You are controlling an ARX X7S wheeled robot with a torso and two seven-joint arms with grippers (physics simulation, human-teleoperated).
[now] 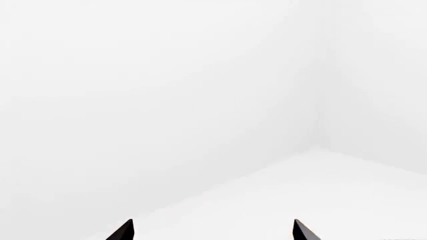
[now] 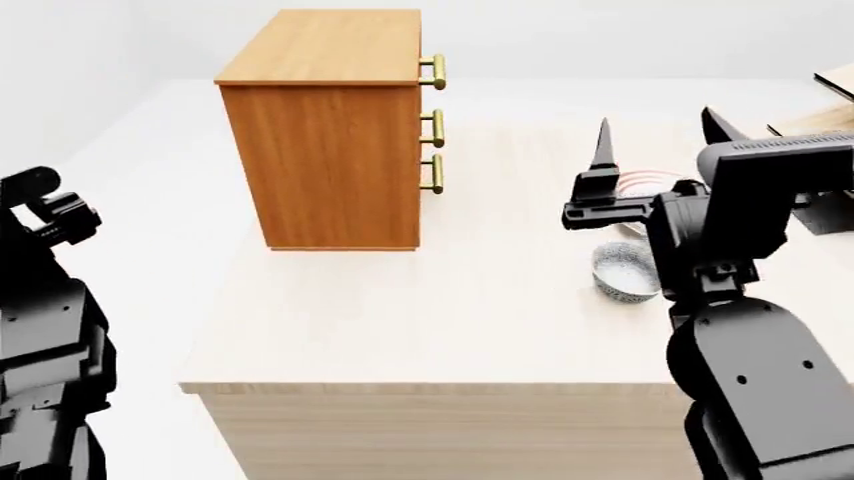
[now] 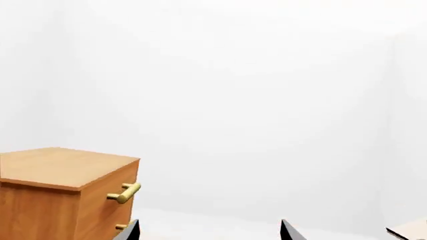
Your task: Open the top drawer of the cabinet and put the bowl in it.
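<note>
Right gripper (image 2: pixel 661 135) fingers apart above the bowl (image 2: pixel 625 271) on the table (image 2: pixel 441 320), left gripper (image 1: pixel 212 231) fingers apart, cabinet (image 2: pixel 327 140) top drawer (image 2: pixel 430 71) closed.

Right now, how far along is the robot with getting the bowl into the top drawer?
Nothing looks done yet. The top drawer of the cabinet sits flush and closed, like the two below it. The bowl rests on the table, untouched. The right gripper is raised above the table with jaws apart, empty; the left gripper is also open and empty. Left: pull the drawer open, grasp the bowl, place it inside.
</note>
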